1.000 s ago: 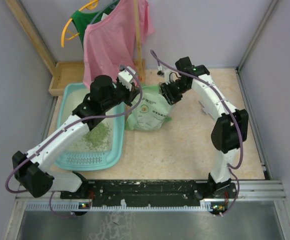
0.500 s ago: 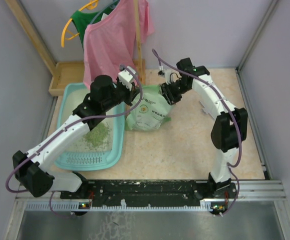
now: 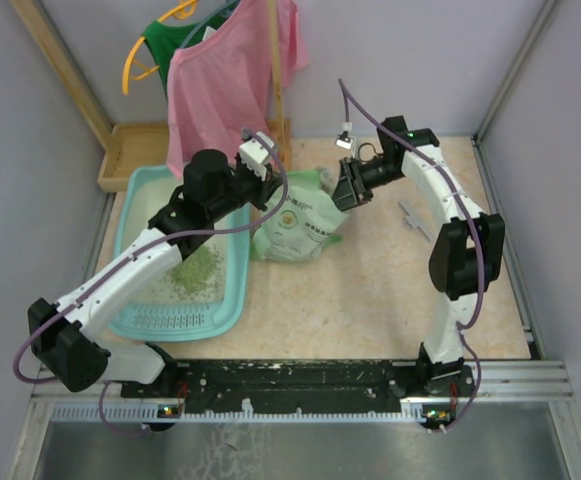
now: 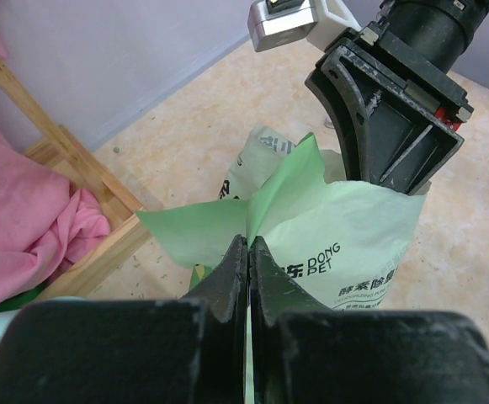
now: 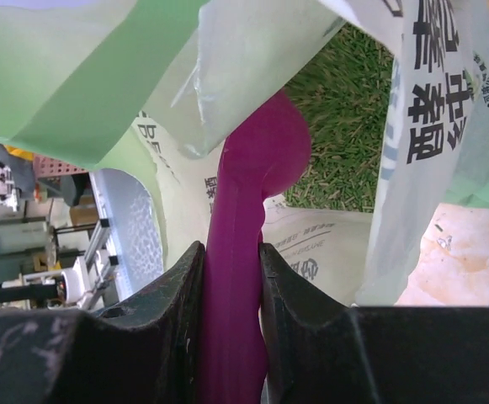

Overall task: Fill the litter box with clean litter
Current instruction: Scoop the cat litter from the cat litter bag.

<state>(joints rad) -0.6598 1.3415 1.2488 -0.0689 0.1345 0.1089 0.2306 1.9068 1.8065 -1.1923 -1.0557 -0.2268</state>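
Observation:
The light-teal litter box (image 3: 135,195) lies at the left with a patch of green clean litter (image 3: 195,272) on its pale base. Beside it stands a pale green printed bag (image 3: 300,225). My left gripper (image 4: 249,244) is shut on the bag's upper edge (image 4: 227,223), holding it up. My right gripper (image 5: 231,261) is shut on the handle of a magenta scoop (image 5: 257,168), whose bowl reaches into the bag's mouth, where more clean litter (image 5: 345,109) shows. In the top view the right gripper (image 3: 351,188) sits at the bag's right top corner.
A wooden tray (image 3: 135,150) lies behind the litter box. A pink garment (image 3: 225,80) and a green one hang on a wooden stand (image 3: 278,90) behind the bag. Grey walls close in on three sides. A small grey object (image 3: 413,215) lies on the floor at the right.
The right arm has risen a little, its wrist turning so the gripper now points into the bag from the right. The left arm and the bag stayed almost still.

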